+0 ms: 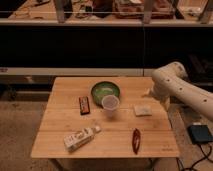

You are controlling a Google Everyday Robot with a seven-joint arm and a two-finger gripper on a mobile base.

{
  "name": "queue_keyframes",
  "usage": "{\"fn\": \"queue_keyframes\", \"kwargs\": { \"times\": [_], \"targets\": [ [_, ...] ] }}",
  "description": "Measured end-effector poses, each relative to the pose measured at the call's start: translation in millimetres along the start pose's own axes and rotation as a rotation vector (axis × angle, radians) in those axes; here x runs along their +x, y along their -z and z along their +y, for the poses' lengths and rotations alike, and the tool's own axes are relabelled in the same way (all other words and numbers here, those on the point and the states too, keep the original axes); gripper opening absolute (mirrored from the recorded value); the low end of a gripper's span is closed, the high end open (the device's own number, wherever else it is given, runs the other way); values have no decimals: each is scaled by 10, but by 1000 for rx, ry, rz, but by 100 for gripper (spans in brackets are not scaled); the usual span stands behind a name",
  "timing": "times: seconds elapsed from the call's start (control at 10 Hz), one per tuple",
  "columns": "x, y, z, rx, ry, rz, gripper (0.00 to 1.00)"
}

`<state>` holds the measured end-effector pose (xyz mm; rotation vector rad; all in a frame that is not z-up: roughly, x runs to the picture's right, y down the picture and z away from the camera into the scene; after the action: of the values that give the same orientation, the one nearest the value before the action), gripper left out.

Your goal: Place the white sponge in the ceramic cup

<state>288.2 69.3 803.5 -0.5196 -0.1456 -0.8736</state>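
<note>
While the white sponge (142, 110) lies flat on the wooden table (60, 135) near its right edge, the gripper (161, 99) hangs just beyond it to the right and rear. The gripper sits at the end of the white arm (172, 80) that bends in from the right side. Its fingers stand spread and carry nothing. The ceramic cup (110, 104) stands upright near the table's middle, left of the sponge and apart from it, just in front of the green bowl (105, 91). A dark bar (84, 105) lies left of the cup. A white-labelled bottle (80, 138) lies on its side near the front left, and a red oblong thing (135, 140) lies near the front right.
</note>
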Motion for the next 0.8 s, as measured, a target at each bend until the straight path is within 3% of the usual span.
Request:
{"fn": "queue_keyframes", "kwargs": {
  "times": [0.1,0.4,0.6,0.8],
  "targets": [
    [28,-90,-7,-1,-32,-9,80],
    [115,-367,-100,55,-124,-53,80],
    [183,-539,-60,65,-151,-65,80],
    [220,-573,-56,71,-155,-66,80]
  ]
}}
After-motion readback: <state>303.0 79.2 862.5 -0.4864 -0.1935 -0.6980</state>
